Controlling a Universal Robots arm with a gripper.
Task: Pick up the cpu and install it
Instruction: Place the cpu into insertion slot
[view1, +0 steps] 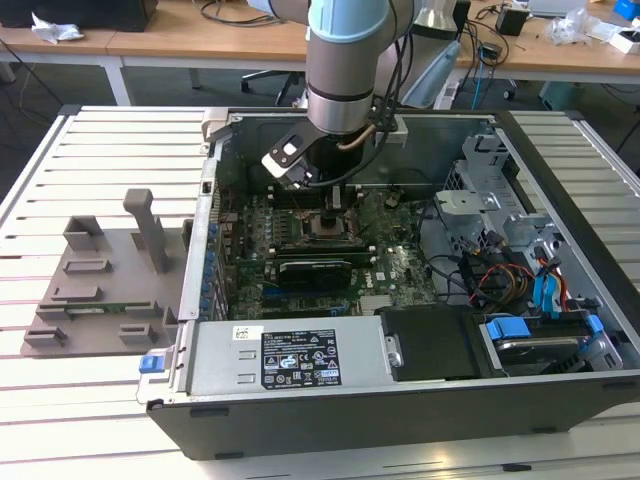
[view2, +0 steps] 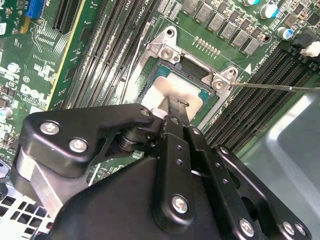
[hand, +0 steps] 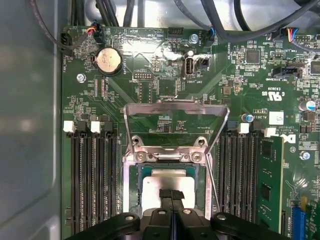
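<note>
Open grey metal computer case (view1: 400, 425): arm (view1: 345, 60) points straight down, black gripper (hand: 170, 194) pinched closed, tips touching flat silver square cpu (hand: 152, 186)

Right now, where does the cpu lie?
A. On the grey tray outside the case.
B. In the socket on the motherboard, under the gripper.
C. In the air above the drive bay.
B: in the first wrist view the cpu lies flat in the socket, whose metal plate is swung up, and the gripper is right over its top.
</note>
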